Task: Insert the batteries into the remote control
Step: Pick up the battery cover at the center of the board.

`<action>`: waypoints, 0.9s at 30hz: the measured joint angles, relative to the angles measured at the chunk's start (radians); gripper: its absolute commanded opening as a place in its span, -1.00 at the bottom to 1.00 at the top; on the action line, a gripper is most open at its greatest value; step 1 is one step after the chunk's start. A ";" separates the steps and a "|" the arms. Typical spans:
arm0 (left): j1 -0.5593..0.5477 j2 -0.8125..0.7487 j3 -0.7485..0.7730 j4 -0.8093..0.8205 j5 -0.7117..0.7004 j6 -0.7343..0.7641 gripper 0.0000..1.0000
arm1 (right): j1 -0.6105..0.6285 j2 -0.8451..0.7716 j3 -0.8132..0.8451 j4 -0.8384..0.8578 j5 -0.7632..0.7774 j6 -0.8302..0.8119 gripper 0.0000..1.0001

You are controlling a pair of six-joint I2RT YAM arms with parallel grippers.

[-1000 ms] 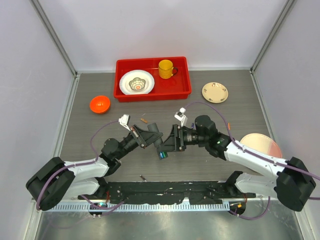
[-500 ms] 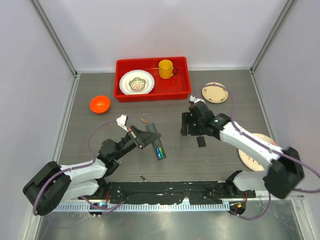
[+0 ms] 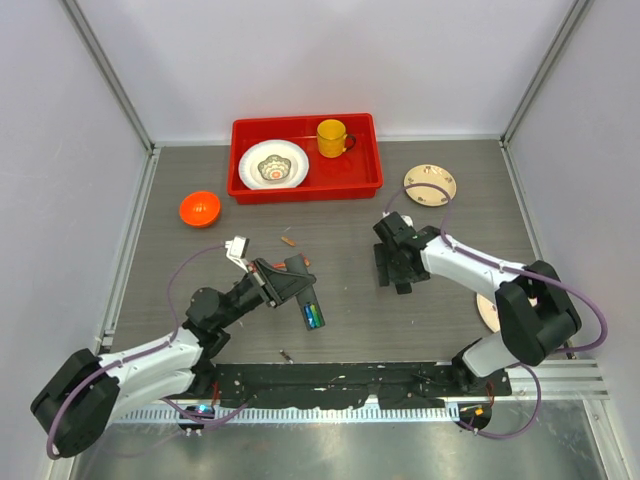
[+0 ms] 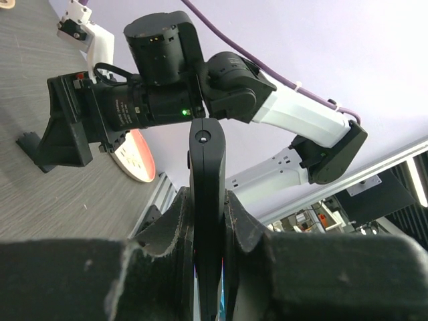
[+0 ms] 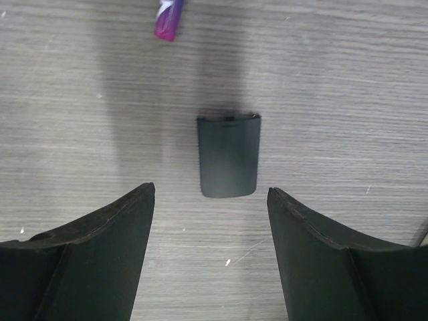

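Observation:
My left gripper [image 3: 296, 283] is shut on the black remote control [image 3: 303, 298] and holds it tilted above the table. Blue and green batteries [image 3: 314, 317] sit in its open compartment. In the left wrist view the remote [image 4: 206, 174] stands edge-on between my fingers [image 4: 175, 221]. My right gripper [image 3: 392, 266] is open and empty, just above a small black battery cover [image 5: 228, 155] lying flat on the table between its fingers [image 5: 114, 227]. A purple battery [image 5: 168, 15] lies beyond the cover. An orange battery [image 3: 288, 241] and a dark one [image 3: 285, 354] lie loose on the table.
A red tray [image 3: 370, 182] at the back holds a white bowl [image 3: 273, 164] and a yellow mug [image 3: 332, 138]. An orange bowl [image 3: 200, 208] sits at the left, a small cream plate [image 3: 430, 185] at the right, and a pink plate [image 3: 486, 310] lies under the right arm.
My right gripper left the remote, swung right, and now hovers open over the black cover lying on the table. My left gripper stayed almost in place with the remote.

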State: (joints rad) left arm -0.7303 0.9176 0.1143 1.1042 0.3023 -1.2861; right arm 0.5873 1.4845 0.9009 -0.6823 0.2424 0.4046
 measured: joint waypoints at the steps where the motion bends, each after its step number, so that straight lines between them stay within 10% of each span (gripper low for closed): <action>1: 0.000 -0.014 0.000 -0.012 0.001 0.009 -1.00 | -0.013 0.002 -0.002 0.006 -0.003 -0.007 0.47; 27: 0.003 0.051 -0.001 -0.027 0.016 0.031 -1.00 | -0.106 0.085 -0.032 0.114 -0.143 -0.029 0.17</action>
State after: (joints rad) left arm -0.7277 0.9688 0.1131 1.0771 0.3183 -1.2556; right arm 0.4812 1.5692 0.8692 -0.5678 0.0990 0.3759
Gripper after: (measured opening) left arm 0.183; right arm 0.557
